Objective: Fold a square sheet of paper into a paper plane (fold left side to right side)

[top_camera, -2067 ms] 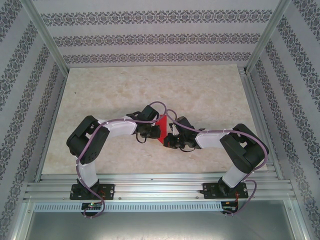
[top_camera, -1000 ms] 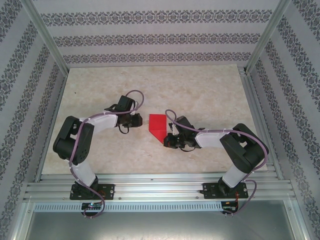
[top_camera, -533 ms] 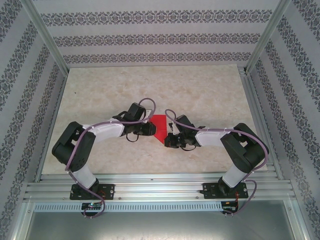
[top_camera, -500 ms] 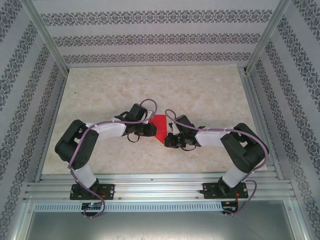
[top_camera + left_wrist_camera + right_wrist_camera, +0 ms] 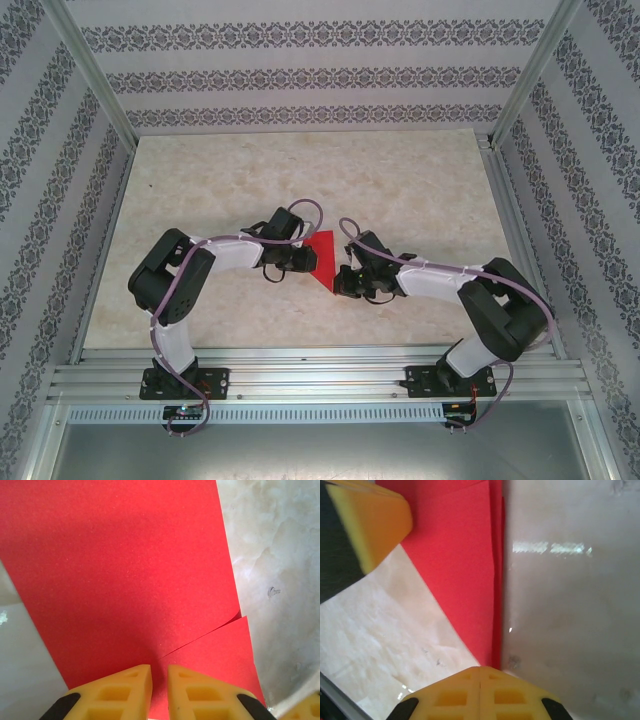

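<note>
Marbled table (image 5: pixel 200 180): red paper (image 5: pixel 322 250) lies between left hand (image 5: pixel 159 674) and right hand (image 5: pixel 480 673).

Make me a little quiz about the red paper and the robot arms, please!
1. True or false: the paper is blue.
2. The right pincer has its two sides: A) pressed together, B) wide apart?
3. What is the paper lying on?
Key: 1 false, it is red. 2 A. 3 the table.

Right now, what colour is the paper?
Bright red. The paper shows best in the left wrist view.
</note>
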Controlling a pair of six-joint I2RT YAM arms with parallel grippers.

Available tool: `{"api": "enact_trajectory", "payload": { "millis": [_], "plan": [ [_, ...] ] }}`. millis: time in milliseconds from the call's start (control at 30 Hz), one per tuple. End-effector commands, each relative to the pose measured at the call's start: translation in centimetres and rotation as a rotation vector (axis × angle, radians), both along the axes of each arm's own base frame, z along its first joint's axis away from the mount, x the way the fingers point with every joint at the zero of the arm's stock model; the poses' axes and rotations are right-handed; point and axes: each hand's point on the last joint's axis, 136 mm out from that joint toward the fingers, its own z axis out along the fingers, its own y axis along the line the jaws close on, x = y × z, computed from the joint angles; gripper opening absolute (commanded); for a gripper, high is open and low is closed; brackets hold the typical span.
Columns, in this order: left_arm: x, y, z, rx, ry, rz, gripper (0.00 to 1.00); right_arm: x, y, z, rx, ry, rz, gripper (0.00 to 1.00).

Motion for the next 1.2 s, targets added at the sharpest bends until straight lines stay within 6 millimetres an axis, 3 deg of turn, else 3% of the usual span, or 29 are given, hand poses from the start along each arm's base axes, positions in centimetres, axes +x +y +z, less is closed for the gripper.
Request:
{"api": "enact_trajectory", "payload": {
  "millis": [0,133,433,667,1067,1167],
  "plan": [
    [-0.9,0.8,-2.4,0.085,0.006,-0.015,0.19,0.8,0.8,1.9,0.014,-0.005,-0.121,0.0],
    [-1.2,0.8,-2.9,0.09,0.01,-0.014,0.19,1.8,2.0,2.4,0.029,0.013,-0.176,0.0],
    [-1.1,1.0,-3.2,0.105,0.005,-0.008,0.18,3.2,3.9,-0.3,-0.033,0.086,-0.166,0.0],
    [-1.2,1.5,-3.4,0.129,-0.001,0.0,0.18,0.9,0.8,-3.2,-0.124,0.173,-0.213,0.0],
    [-0.9,1.8,-3.4,0.149,-0.008,0.008,0.18,-3.0,-3.1,-4.7,-0.147,0.24,-0.267,0.0],
    [-0.9,1.8,-3.2,0.147,-0.01,0.008,0.18,-3.0,-3.3,-3.7,-0.116,0.216,-0.268,0.0]
  ]
}}
